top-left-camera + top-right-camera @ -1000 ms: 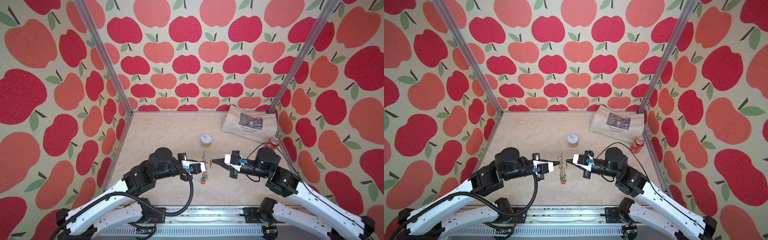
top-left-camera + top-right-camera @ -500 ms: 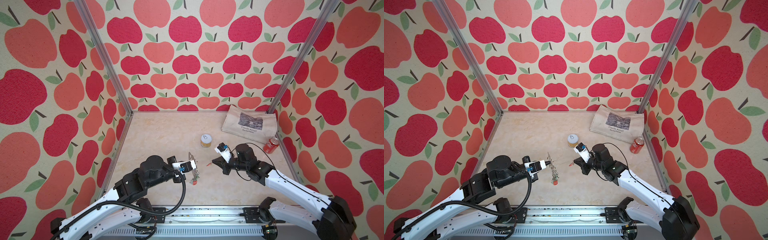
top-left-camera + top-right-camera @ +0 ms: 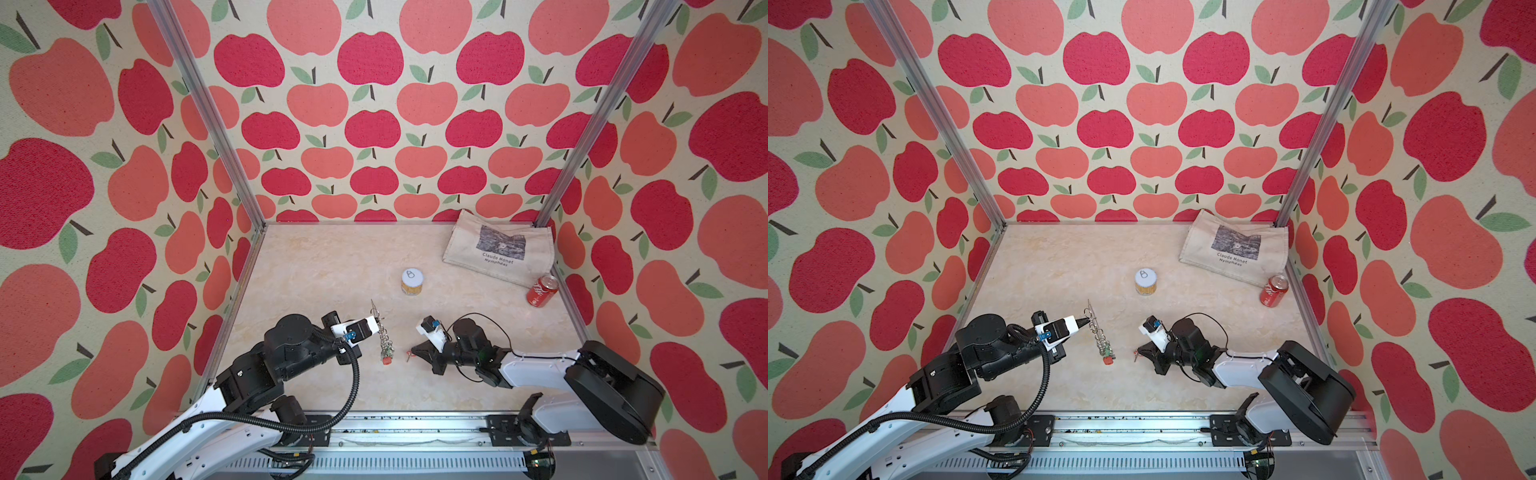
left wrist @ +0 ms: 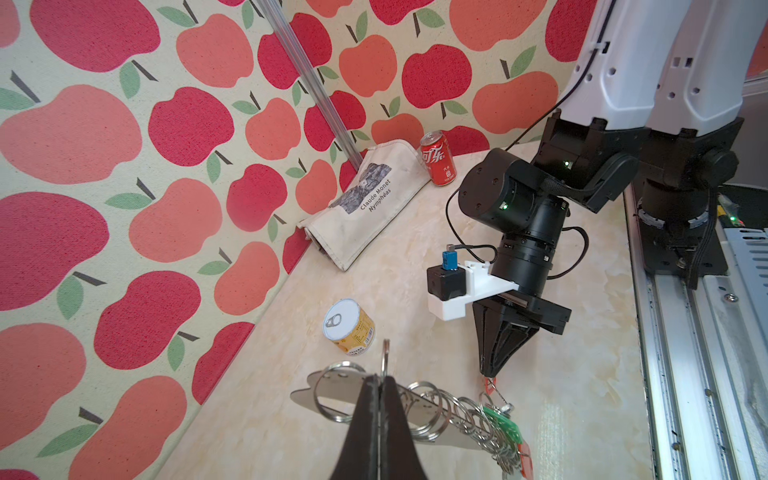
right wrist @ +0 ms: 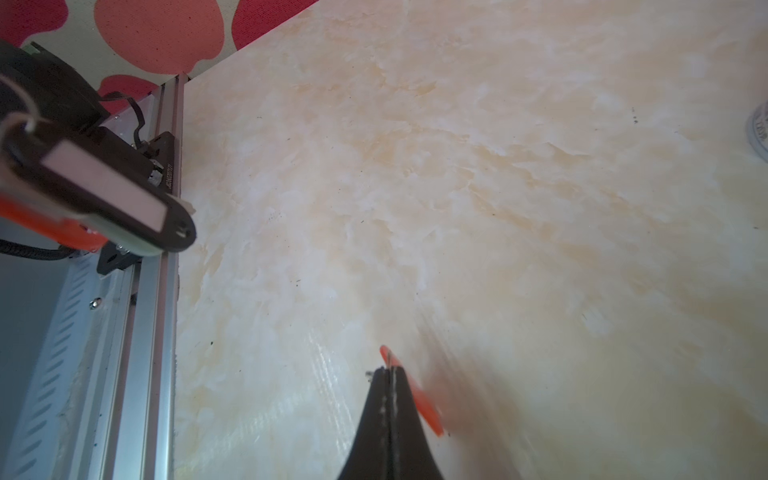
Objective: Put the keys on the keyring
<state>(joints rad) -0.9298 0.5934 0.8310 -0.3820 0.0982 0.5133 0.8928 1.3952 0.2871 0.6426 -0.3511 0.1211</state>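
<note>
left wrist view: left gripper (image 4: 379,380) clamps keyring (image 4: 332,379), long axis across jaws; right gripper (image 4: 490,371) pinches red key (image 4: 489,384).

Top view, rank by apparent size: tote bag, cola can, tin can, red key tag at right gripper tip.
1. tote bag
2. cola can
3. tin can, only slightly smaller
4. red key tag, a sliver, mostly hidden

Lifted keyring (image 4: 328,380) on edge — tagged keys (image 4: 500,422) dangling, red-tagged key (image 5: 422,401) apart
</note>
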